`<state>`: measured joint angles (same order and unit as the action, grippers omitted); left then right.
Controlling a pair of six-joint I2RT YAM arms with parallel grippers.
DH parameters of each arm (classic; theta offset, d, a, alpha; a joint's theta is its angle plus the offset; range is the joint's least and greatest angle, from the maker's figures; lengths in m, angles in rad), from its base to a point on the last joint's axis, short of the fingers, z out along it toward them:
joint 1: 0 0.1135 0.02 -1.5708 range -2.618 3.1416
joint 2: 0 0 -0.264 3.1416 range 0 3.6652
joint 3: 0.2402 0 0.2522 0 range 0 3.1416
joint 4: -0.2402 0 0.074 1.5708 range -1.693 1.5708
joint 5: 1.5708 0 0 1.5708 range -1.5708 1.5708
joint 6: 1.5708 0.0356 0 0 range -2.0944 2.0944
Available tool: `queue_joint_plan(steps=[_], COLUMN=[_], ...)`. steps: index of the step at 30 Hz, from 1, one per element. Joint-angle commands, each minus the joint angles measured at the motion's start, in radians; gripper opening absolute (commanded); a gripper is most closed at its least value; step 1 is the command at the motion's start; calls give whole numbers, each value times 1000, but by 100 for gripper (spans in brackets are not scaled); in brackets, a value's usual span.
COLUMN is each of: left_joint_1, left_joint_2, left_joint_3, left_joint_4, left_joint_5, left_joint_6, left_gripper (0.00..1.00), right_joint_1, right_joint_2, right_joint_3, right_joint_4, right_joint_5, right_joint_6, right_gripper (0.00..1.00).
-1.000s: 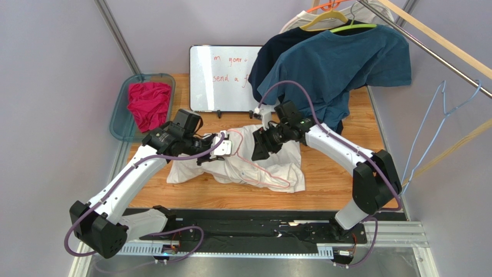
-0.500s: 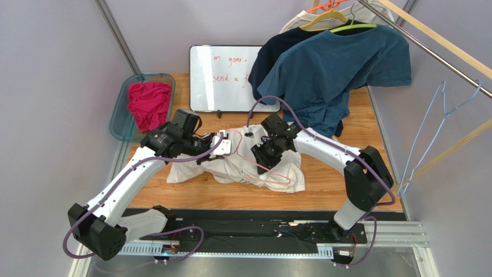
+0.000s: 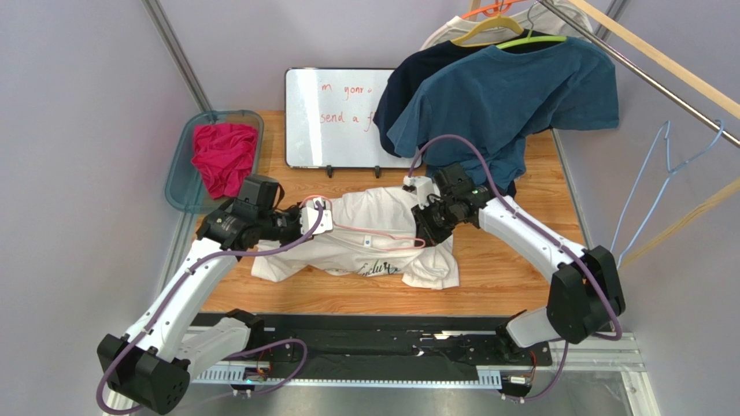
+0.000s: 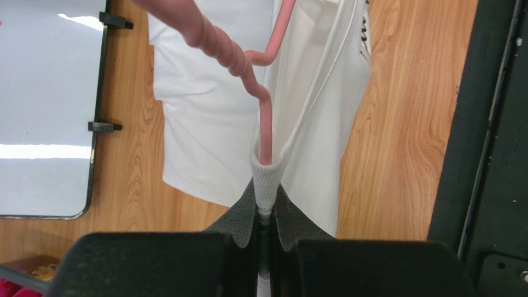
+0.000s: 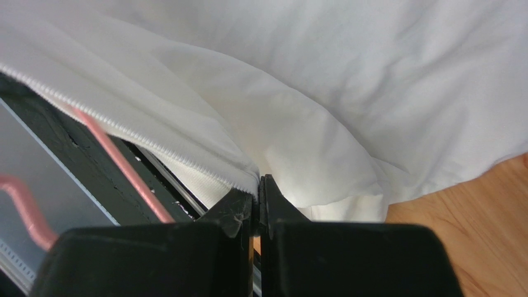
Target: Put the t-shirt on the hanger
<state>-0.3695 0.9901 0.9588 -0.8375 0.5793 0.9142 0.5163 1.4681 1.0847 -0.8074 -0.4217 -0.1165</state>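
Left fingers (image 4: 255, 201): clenched on the ribbed collar of the white t-shirt (image 4: 204, 124). The pink wire neck of the hanger (image 4: 265, 127) comes out through that collar, right at the fingertips.
Right fingers (image 5: 255, 201): clenched on a stitched edge of the same shirt. A length of pink wire runs just beside them, outside the cloth.
Shirt and hanger: in the middle of the worktop (image 3: 521, 286), stretched between the two arms, the lower part rumpled toward the near edge. The wire seems to be partly inside the shirt.
Step in hand: most likely drawing the cloth over the right shoulder of the wire.
Doing it well: hold the collar and hook firm on the left. Pull the right edge outward and down gently, so the wire end slides into the sleeve side rather than snagging or bending.
Risk: a hard tug could drag the collar free.
Writing on shirt: dark script print (image 3: 379, 268), too small to read.
Writing on whiteboard (image 3: 334, 121), far edge: red marker, roughly "m gonr" and "send a f", the rest hidden.
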Motion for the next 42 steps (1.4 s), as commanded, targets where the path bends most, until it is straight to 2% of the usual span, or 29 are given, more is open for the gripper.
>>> queue_joint_plan(steps=[1,8,10,13,14,18,22,25,26,28,29,30,33,37,42], left_joint_1=[23,8,-46,-103,-126,-244,-266,-250,-240,-209,-204,-201,-200,-200,-200], left_joint_2=[24,126,139,145,160,254,352,343,310,253,233,213,153,162,183], left_joint_3=[21,51,57,81,93,214,348,360,353,316,302,275,233,261,294], left_joint_4=[29,57,58,60,66,86,80,103,115,132,138,153,198,184,176], left_joint_5=[-140,-229,-269,-213,-208,-185,-182,-174,-156,-76,-58,-26,28,65,83], left_joint_6=[46,46,49,26,12,-90,-170,-176,-181,-173,-172,-172,-185,-196,-218], left_gripper=[0,0,0,0,0,0,0,0,0,0,0,0,0,0,0], right_joint_1=[-45,-50,-52,-47,-44,13,28,8,-5,-59,-76,-88,-102,-91,-4], right_joint_2=[-86,-160,-161,-157,-150,-71,-12,-21,-37,-84,-101,-112,-143,-144,-112], right_joint_3=[9,32,56,89,124,269,408,437,432,408,408,411,442,492,567], right_joint_4=[-84,-142,-151,-147,-147,-150,-239,-349,-374,-377,-377,-375,-349,-283,-259], right_joint_5=[112,130,118,29,-41,-126,-199,-218,-223,-233,-255,-261,-249,-281,-308], right_joint_6=[-58,-100,-110,-127,-133,-173,-218,-290,-319,-339,-350,-371,-399,-408,-420], right_gripper=[0,0,0,0,0,0,2,33,54,71,85,87,86,70,67])
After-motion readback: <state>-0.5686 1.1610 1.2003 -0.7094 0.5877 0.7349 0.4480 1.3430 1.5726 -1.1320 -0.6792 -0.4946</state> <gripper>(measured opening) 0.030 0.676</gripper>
